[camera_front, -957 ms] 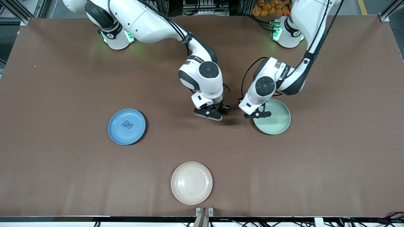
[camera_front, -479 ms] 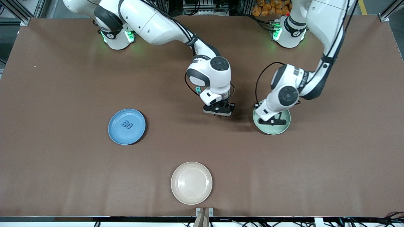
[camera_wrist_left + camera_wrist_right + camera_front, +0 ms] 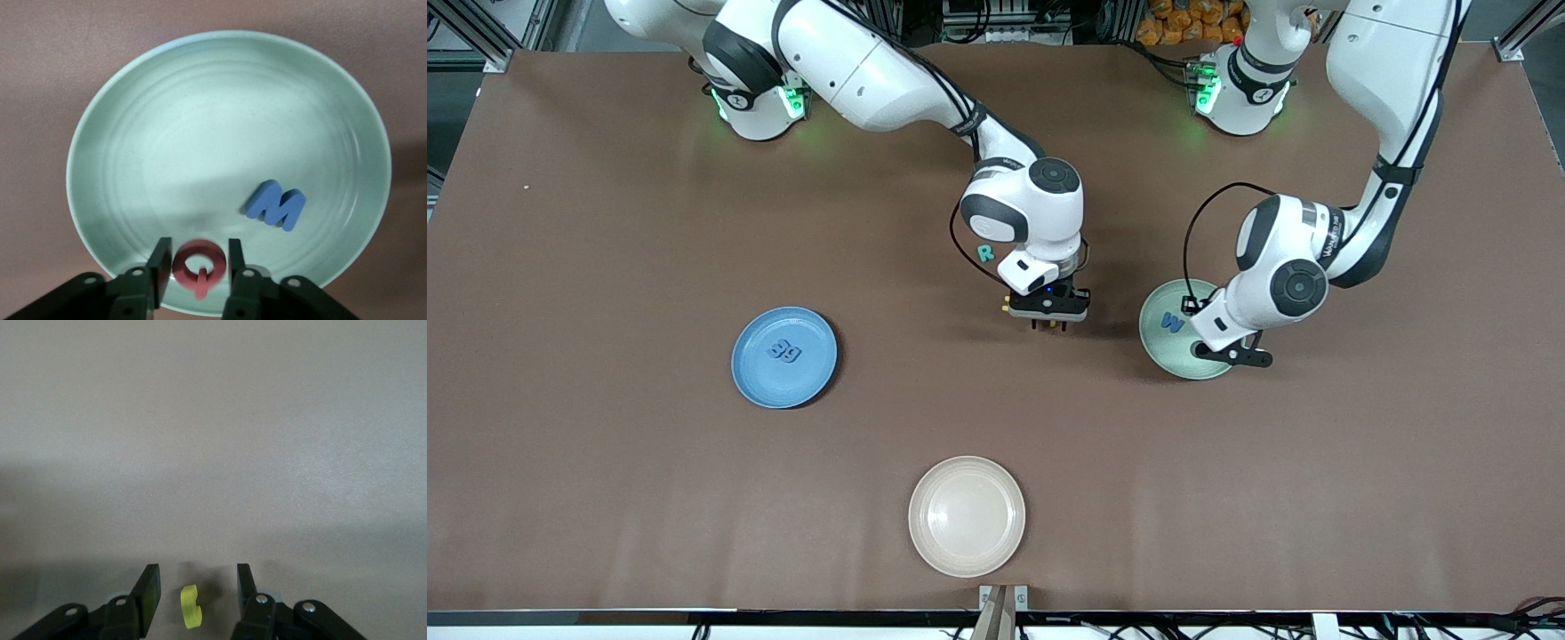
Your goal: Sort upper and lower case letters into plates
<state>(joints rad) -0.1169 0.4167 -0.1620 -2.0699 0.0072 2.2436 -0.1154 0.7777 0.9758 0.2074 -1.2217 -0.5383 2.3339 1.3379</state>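
Holding blue W (image 3: 1172, 324), mint plate (image 3: 1161, 351); left tool (image 3: 197, 267) flanks red Q (image 3: 198, 268) (grip unclear); right tool (image 3: 198, 595) apart.

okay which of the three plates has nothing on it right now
The cream-white plate, the one nearest the front camera, is bare. The blue plate holds blue letters, and the mint green plate holds a blue letter.

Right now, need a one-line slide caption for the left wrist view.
Left tool over the mint green plate, red Q between its fingers, blue M lying in the plate.
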